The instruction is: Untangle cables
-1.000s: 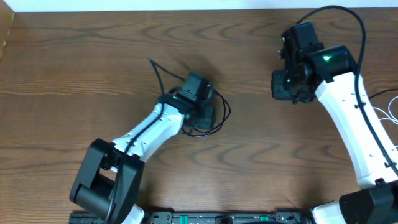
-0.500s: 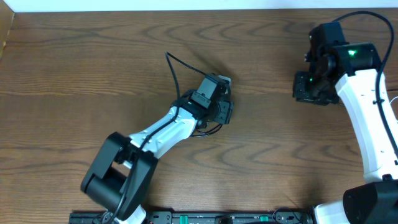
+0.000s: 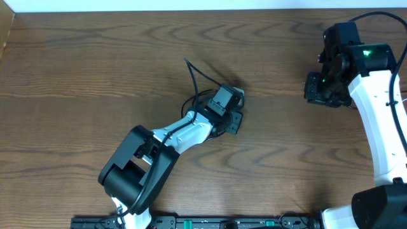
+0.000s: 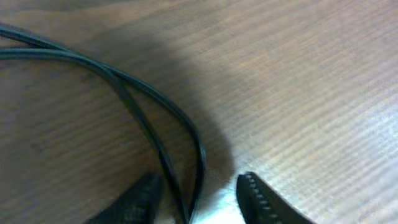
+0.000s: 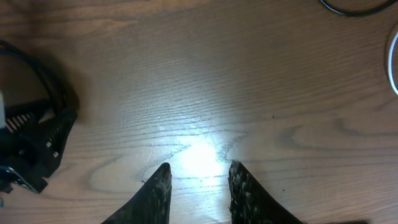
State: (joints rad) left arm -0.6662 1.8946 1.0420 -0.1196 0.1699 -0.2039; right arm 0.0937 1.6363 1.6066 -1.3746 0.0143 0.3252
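The black cable (image 3: 193, 76) lies mid-table, its loops bunched under my left gripper (image 3: 233, 113). In the left wrist view two strands of this black cable (image 4: 155, 102) cross and run down between the fingertips (image 4: 261, 196). The jaws stand apart around the strands without pinching them. My right gripper (image 5: 199, 180) hovers open over bare wood at the far right (image 3: 325, 90), nothing between its fingers. A short arc of the white cable (image 5: 393, 68) shows at the right edge of the right wrist view; the rest is out of view.
The right wrist view shows the left gripper (image 5: 34, 146) with black cable (image 5: 53, 84) at its far left. A dark loop (image 5: 354, 9) crosses its top right corner. The table's back edge (image 3: 191, 9) runs along the top.
My left gripper has slid right and slightly down, and the black cable has shifted right with it. The right arm has moved right, away from the middle.
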